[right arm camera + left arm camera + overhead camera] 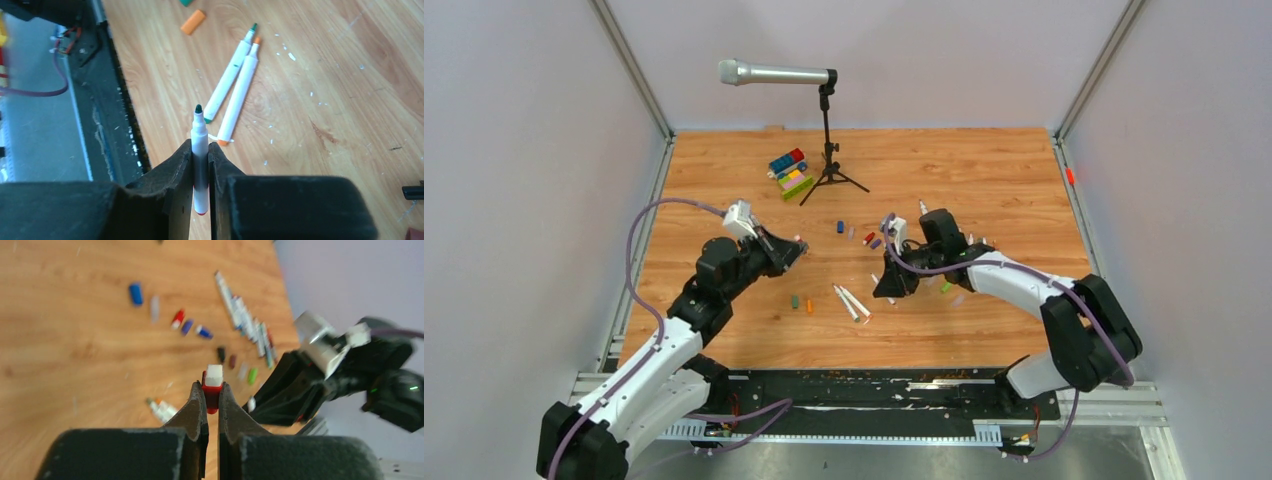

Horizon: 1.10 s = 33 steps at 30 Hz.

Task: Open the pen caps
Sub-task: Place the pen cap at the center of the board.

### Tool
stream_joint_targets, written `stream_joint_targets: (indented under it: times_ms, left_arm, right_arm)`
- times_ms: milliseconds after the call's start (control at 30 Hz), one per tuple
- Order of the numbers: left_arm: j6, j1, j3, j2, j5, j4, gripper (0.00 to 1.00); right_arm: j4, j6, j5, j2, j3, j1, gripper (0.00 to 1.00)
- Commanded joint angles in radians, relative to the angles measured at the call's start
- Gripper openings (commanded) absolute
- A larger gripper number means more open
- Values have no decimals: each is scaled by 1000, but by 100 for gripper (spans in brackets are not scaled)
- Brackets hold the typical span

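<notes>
Your left gripper [212,390] pinches a red cap [212,402] and your right gripper [201,150] clamps an uncapped pen [199,127], both nearer the arm bases than the microphone stand [827,150].

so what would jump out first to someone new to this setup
A big silver microphone on a black tripod stand rises at the far side of the wooden table. Nearer, the right gripper pinches a white marker pen with a bare dark tip, while the left gripper is shut on a small red cap. Loose coloured caps and two white pens lie between them.
</notes>
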Motion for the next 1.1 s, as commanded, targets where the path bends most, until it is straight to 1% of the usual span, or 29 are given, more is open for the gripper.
stream_joint_targets:
  times_ms: [0, 133, 233, 333, 467, 567, 667, 867, 1067]
  left_arm:
    - [1, -18, -30, 6, 43, -264, 0]
    - [5, -105, -37, 49, -36, -354, 0]
    - [-13, -183, -37, 96, -103, -371, 0]
    - [-30, -231, -32, 161, -131, -362, 0]
    - [-34, -277, -11, 259, -140, -365, 0]
    - [-49, -303, 0, 319, -181, -360, 1]
    - [-61, -315, 8, 370, -180, -325, 2]
    - [-58, -335, 53, 473, -183, -299, 11]
    - [-55, -339, 70, 498, -210, -319, 22]
  right_arm:
    - [-32, 21, 221, 63, 70, 59, 17]
    - [-73, 55, 274, 160, 126, 77, 19]
    - [-118, 55, 283, 222, 180, 79, 22]
    - [-135, 53, 283, 257, 197, 84, 23]
    - [-148, 43, 288, 264, 207, 87, 23]
    - [-162, 32, 270, 245, 214, 87, 24]
    - [-178, -7, 251, 218, 225, 87, 25]
    - [-181, -19, 209, 181, 219, 74, 25]
    - [-185, -23, 188, 175, 219, 68, 26]
